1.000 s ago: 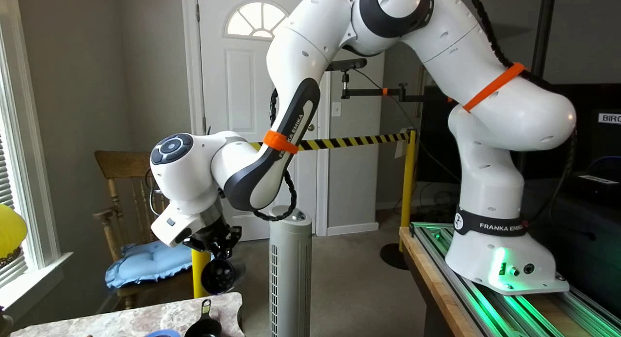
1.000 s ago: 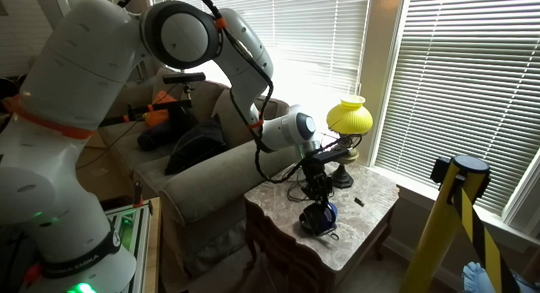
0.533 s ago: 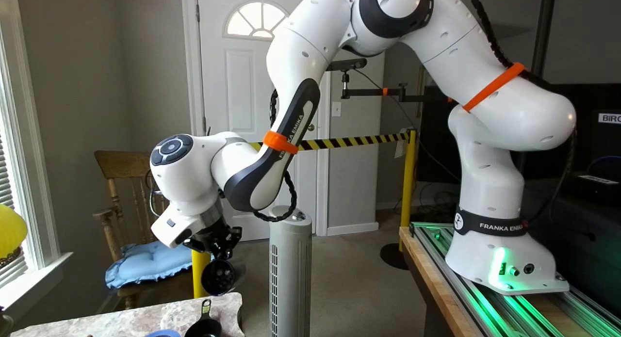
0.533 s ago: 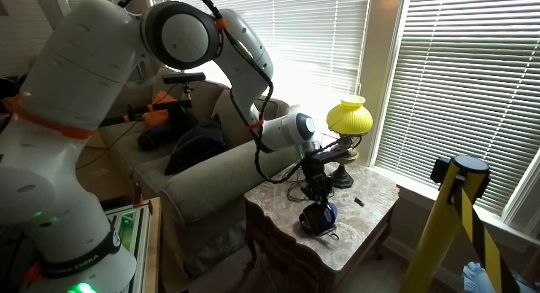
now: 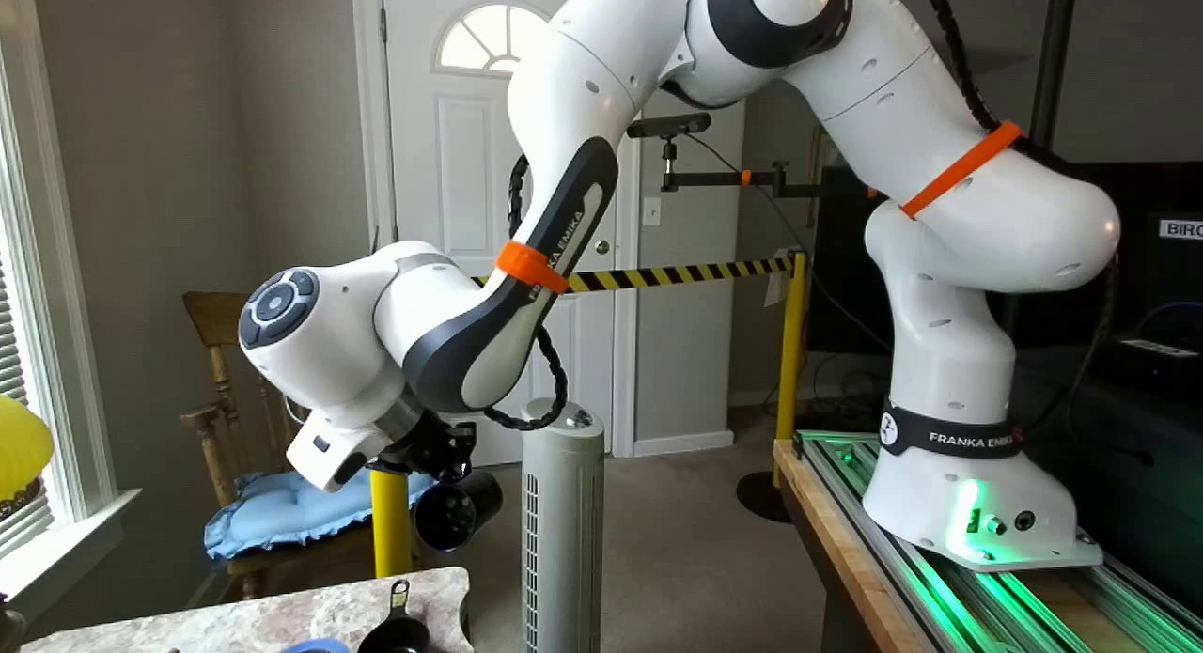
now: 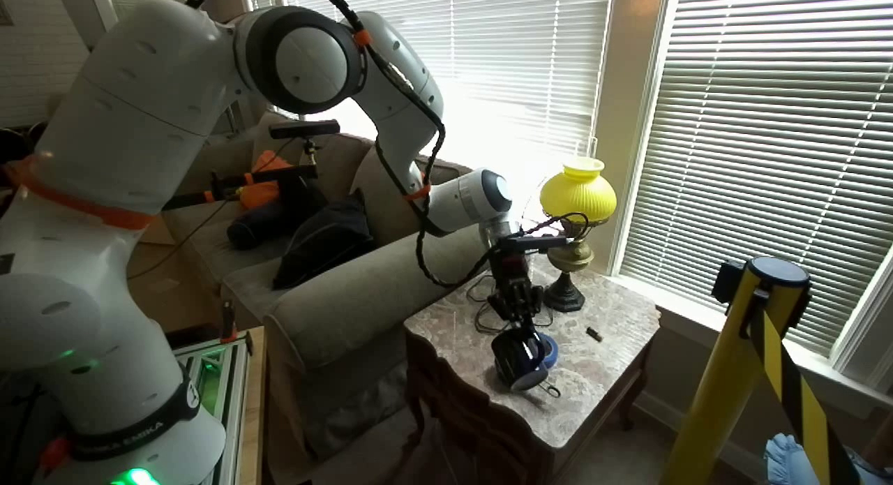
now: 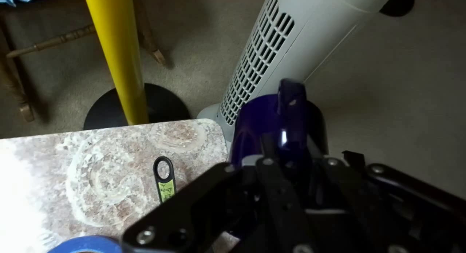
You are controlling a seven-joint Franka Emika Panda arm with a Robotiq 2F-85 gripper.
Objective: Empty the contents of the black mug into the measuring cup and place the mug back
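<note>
The black mug has lifted and turned a little since a moment ago, tipped sideways in mid-air, handle clamped in the gripper. Lower down, the measuring cup sits on the worktop near a blue ring, a grey fan past the edge.

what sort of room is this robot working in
Most likely a home living room: a cushioned sofa, a yellow-shaded oil-style lamp and a panelled door with a fanlight.
</note>
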